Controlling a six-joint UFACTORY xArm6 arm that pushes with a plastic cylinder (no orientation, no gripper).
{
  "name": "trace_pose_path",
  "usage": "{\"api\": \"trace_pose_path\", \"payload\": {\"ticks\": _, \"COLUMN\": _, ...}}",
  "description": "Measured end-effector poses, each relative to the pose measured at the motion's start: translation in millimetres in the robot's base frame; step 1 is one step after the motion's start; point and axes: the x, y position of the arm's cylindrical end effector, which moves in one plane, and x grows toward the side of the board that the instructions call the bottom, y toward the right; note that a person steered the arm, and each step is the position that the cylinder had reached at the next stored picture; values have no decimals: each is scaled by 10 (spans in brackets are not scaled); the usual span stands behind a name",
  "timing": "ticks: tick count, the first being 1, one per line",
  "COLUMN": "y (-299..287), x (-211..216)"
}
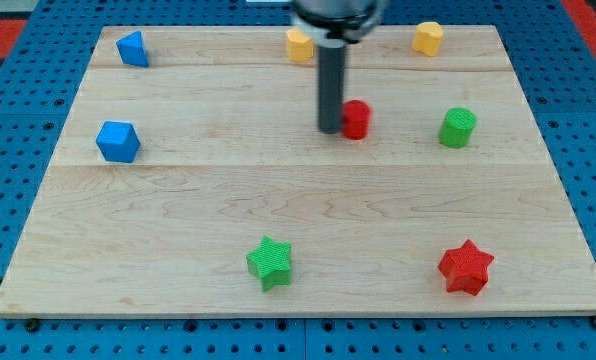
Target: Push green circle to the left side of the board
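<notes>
The green circle [458, 127] is a round green block at the view's right, in the upper half of the wooden board [178, 220]. My tip [330, 130] is at the end of the dark rod near the board's upper middle. It is well to the left of the green circle. A round red block [356, 119] sits between them, right beside my tip on its right, touching or nearly so.
Two yellow blocks [299, 45] [428, 38] sit at the view's top. Two blue blocks [132, 48] [117, 141] are at the left. A green star [270, 262] and a red star [466, 267] lie near the bottom.
</notes>
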Motion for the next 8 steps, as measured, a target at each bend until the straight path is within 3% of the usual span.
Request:
{"api": "trace_pose_path", "payload": {"ticks": 3, "y": 1362, "x": -275}}
{"api": "trace_pose_path", "payload": {"ticks": 4, "y": 1502, "x": 6}}
{"api": "trace_pose_path", "payload": {"ticks": 6, "y": 1101, "x": 647}}
{"api": "trace_pose_path", "payload": {"ticks": 7, "y": 322, "x": 589}}
{"api": "trace_pose_path", "payload": {"ticks": 8, "y": 154, "x": 125}}
